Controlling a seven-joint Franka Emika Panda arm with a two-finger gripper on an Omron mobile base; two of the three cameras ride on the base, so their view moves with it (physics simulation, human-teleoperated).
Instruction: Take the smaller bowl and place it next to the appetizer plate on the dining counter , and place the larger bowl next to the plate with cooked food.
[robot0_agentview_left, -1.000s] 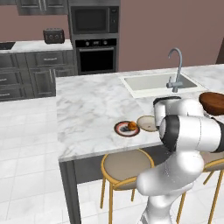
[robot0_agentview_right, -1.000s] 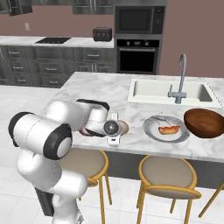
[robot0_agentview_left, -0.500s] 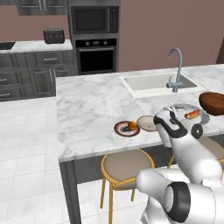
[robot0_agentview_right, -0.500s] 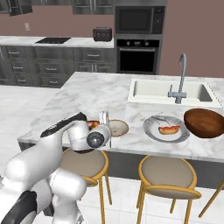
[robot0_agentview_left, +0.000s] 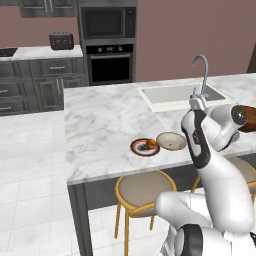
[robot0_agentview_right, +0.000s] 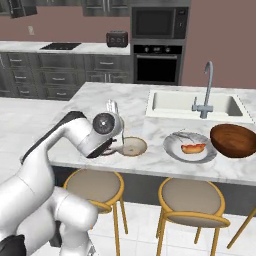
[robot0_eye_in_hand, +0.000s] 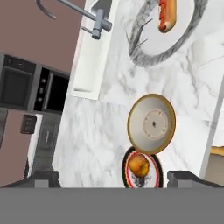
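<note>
Right now you are looking at the smaller bowl (robot0_agentview_left: 171, 141) sitting just beside the appetizer plate (robot0_agentview_left: 145, 146) near the front edge of the dining counter (robot0_agentview_left: 105, 120), a little below the middle of the left base frame; that half of the job appears to be done. In the hand view the same cream bowl (robot0_eye_in_hand: 152, 124) is lying at centre with the red-rimmed plate (robot0_eye_in_hand: 141, 168) touching or nearly touching it below. The end effector (robot0_eye_in_hand: 113, 177) is holding nothing: its two dark tips are standing wide apart at the bottom corners of the hand view, with bare marble and the plate between them.

What you are probably turning to next is the larger bowl (robot0_agentview_right: 236, 140), at the right edge of the right base frame, already close to the plate with cooked food (robot0_agentview_right: 189, 147). Whether it is near enough is hard to judge from here. If you are moving it, expect a rigid, wooden, fairly heavy piece, unlikely to be especially slippery or to break. You would do best pinching the rim wall, one finger inside and one outside, on the side nearest the arm, and carrying it level and low.
</note>
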